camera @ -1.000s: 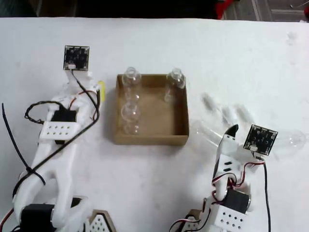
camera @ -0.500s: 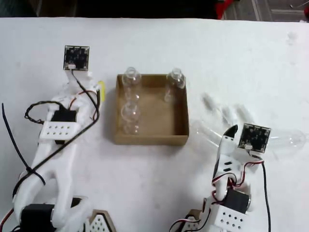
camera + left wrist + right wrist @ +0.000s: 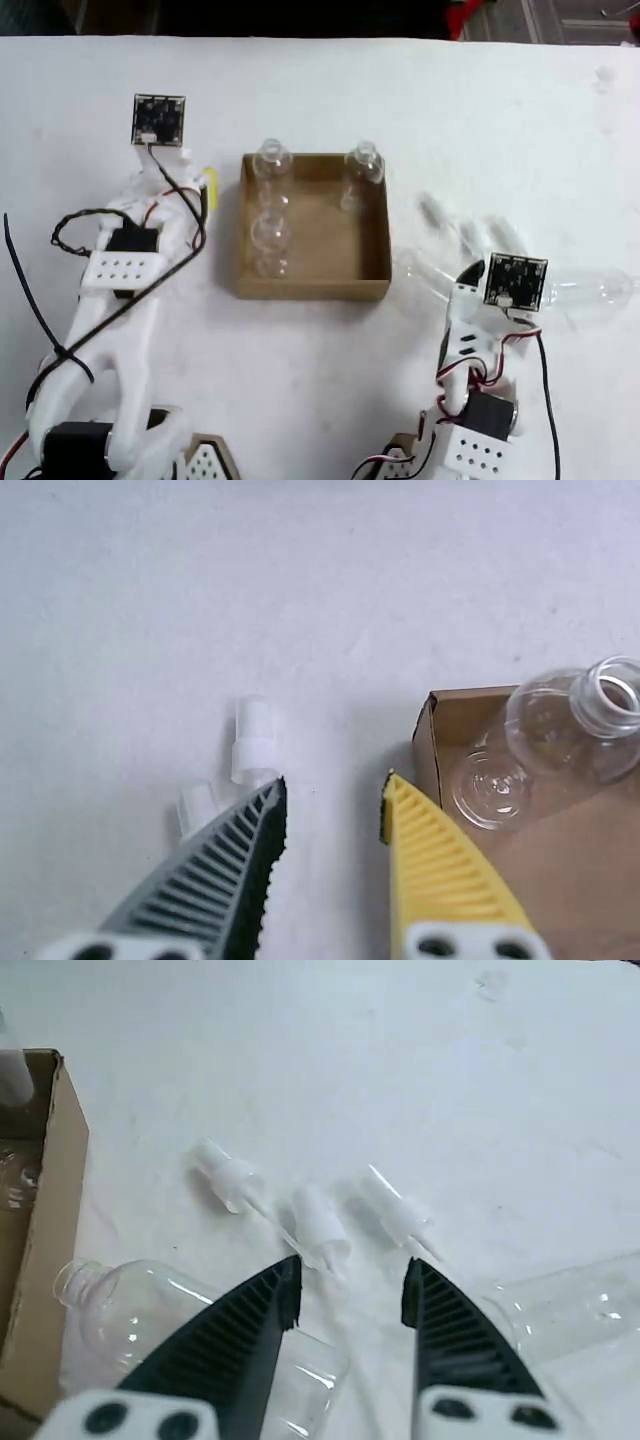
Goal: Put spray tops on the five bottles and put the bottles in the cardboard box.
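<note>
White tabletop is occupied near its middle by a box. Three capless bottles are stood in it, two at its far corners and one by its left wall. Two lying bottles are found between the box and the right edge, with three tops just beyond. The left gripper is held spread and empty beside the box's left wall, near two more tops. The right gripper, likewise spread and empty, is held over the three tops.

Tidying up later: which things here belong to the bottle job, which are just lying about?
Job: cardboard box; three uncapped bottles standing in it; two bottles lying on the table; three spray tops by right pincer; two spray tops by left pincer.
Lying about: red item past its far edge.
</note>
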Controlling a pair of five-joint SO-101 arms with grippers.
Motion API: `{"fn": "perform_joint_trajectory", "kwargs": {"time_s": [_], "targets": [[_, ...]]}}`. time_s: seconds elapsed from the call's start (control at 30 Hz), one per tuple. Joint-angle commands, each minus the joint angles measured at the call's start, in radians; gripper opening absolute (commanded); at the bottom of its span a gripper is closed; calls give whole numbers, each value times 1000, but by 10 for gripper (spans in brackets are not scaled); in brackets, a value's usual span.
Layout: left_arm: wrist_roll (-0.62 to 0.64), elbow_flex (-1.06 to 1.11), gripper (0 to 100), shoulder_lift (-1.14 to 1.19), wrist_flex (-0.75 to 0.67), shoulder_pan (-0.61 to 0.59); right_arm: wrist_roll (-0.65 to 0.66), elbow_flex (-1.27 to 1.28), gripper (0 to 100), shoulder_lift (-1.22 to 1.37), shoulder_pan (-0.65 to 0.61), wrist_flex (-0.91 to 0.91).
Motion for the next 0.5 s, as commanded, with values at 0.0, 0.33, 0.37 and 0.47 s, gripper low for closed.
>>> {"fn": "perform_joint_trajectory", "kwargs": {"time_s": [0.0,0.33,0.37,0.47], "targets": [[3,-6,154,-1,-25,1,12,9,145,-2,-28,8],[3,-6,154,-2,-25,1,18,9,145,-8,-160,104],[3,-6,154,-2,-25,1,15,9,145,-8,-160,102],[3,-8,154,-2,-25,1,12,9,145,-8,-160,101]]}}
